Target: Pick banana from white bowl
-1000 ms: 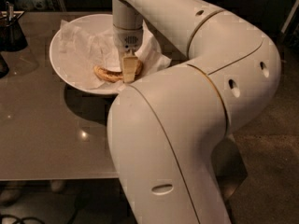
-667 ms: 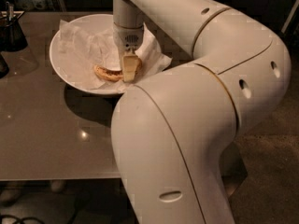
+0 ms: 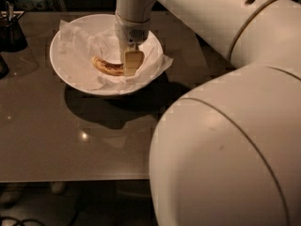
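Observation:
The white bowl [image 3: 70, 74] stands on the brown table at the back left, lined with crumpled white paper. The banana [image 3: 106, 66], yellow-brown with dark speckles, is inside it, right of centre. My gripper [image 3: 132, 64] reaches down into the bowl from above and is shut on the banana's right end, which one finger [image 3: 133, 60] hides. The banana's left part sticks out to the left, close over the paper.
A dark cup [image 3: 11, 32] stands at the table's back left, with another dark object [image 3: 2, 66] at the left edge. My arm's large white links [image 3: 225, 140] fill the right and lower right. The table's front edge [image 3: 70, 178] runs along the bottom.
The gripper and the banana sit slightly higher in the bowl than before. The arm's big elbow link has swung to the right and lower.

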`<state>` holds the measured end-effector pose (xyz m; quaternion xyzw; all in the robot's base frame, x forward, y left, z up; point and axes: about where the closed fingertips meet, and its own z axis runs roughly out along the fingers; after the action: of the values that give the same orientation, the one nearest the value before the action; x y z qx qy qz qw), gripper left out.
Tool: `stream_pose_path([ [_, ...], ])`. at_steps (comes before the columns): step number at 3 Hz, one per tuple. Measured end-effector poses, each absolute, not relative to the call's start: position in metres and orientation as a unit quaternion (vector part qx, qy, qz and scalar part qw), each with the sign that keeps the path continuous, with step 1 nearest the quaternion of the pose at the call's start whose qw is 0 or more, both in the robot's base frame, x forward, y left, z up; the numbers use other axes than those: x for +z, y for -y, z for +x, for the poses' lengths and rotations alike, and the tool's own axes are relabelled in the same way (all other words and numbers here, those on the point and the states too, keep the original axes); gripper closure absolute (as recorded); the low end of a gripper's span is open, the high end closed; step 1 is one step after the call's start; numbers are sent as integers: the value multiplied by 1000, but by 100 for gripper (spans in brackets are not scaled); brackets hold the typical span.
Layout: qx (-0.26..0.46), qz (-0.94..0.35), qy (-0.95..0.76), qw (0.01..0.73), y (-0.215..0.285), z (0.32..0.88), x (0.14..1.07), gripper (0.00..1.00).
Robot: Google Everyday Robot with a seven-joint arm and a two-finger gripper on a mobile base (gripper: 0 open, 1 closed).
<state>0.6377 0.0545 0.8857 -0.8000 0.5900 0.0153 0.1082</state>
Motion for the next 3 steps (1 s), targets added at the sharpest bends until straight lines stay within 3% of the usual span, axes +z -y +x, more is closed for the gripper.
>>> stream_pose_path([
  [3, 33, -812, -570, 121, -63, 584, 912, 100],
])
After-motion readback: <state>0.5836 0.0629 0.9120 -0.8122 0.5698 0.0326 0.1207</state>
